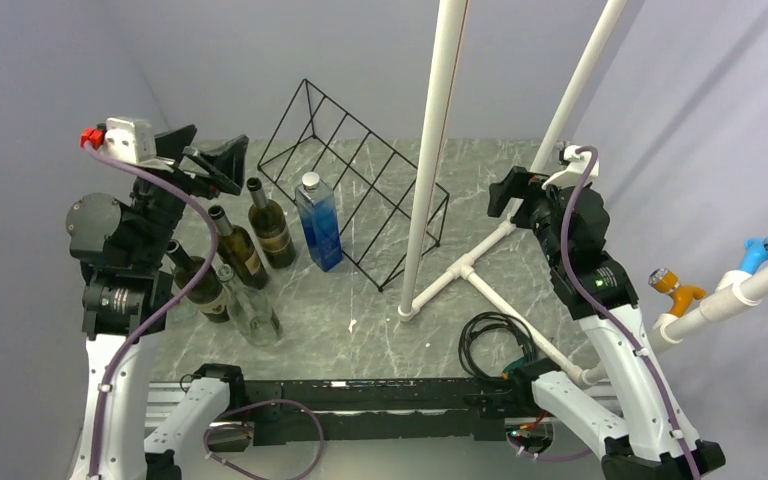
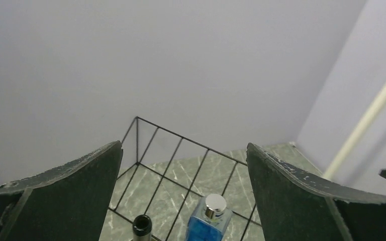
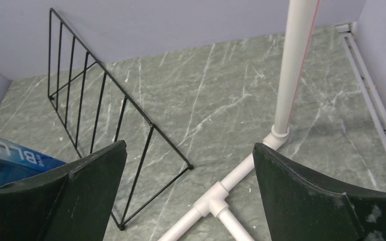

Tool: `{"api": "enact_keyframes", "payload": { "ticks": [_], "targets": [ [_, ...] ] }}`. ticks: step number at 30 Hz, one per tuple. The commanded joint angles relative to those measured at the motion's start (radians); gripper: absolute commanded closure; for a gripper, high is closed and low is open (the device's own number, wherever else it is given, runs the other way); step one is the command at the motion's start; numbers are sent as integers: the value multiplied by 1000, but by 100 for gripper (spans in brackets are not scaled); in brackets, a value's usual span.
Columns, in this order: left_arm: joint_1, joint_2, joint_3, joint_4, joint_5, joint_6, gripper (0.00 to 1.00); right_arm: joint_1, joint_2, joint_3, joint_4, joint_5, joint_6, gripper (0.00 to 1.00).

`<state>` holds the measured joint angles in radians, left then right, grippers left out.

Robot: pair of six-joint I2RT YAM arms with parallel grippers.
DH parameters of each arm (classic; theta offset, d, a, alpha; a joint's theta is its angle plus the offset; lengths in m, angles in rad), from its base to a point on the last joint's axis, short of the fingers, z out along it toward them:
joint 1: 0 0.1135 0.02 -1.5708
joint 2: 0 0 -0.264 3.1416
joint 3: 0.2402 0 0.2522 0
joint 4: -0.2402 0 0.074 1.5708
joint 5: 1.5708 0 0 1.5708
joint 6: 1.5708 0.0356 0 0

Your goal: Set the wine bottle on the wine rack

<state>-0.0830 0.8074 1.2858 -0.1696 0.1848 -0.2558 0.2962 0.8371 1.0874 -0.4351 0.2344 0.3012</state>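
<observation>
Between its spread fingers the left gripper is grasping nothing while hovering above the marble table. Just below and ahead of it, a dark wine bottle is standing upright beside a blue square bottle. The black wire wine rack is sitting just beyond both. Three more bottles are standing behind the gripper, nearer the arm's base. The right gripper is also hanging wide open and unladen, with the rack to its left and a white pipe frame ahead.

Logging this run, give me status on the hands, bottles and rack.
Left hand open, empty; right hand open, empty. Wine rack bare, wine bottles standing left of it. White pole fronts the rack's right side.
</observation>
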Motion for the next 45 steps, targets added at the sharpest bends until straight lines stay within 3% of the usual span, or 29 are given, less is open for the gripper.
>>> {"api": "enact_keyframes", "payload": {
  "ticks": [1,13,26,31,37,45],
  "targets": [
    [-23,64,-6,19,155,33,1,1,-3,24,64,-79,21,0],
    [-106,77,-149,83,192,9,1,1,41,26,67,-277,65,0],
    [-295,170,-181,26,-22,111,2,3,71,-21,199,-451,126,0],
    [-296,263,-159,0,-88,155,11,6,79,-39,225,-472,138,0],
    [-313,305,-171,-1,-76,168,1,14,78,-84,253,-506,152,0],
    [-336,390,-148,-52,-98,176,0,46,68,-117,262,-515,171,0]
  ]
}}
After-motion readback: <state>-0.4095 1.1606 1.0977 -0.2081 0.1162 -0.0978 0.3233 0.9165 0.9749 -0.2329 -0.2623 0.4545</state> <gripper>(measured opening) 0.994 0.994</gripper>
